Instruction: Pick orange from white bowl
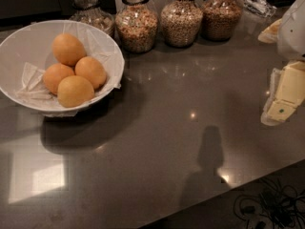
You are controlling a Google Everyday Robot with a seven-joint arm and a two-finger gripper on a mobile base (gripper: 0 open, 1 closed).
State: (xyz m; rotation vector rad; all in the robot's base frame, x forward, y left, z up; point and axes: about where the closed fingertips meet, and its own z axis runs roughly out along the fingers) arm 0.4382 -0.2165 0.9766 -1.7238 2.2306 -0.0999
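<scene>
The bowl (19,44) is sitting at the upper left of the frame on the dark tabletop (162,94), lined with crumpled paper (29,80). Four fruits are lying in it, bunched together and touching: the back orange (69,49) is resting highest, the right orange (90,72) and left orange (57,78) are lying side by side below it, and the front orange (75,91) is sitting nearest the bottom of the frame.

Four jars (137,26) of grains are standing in a row along the top edge, the leftmost just behind the bowl's rim.

The gripper (280,109) is hanging at the right edge of the frame, above the tabletop and well apart from the bowl; whether it is open or closed cannot be told, and it is holding nothing that shows. A dark shadow (210,149) is falling on the tabletop at lower centre. Cables (267,209) are lying past the tabletop's edge at the lower right.
</scene>
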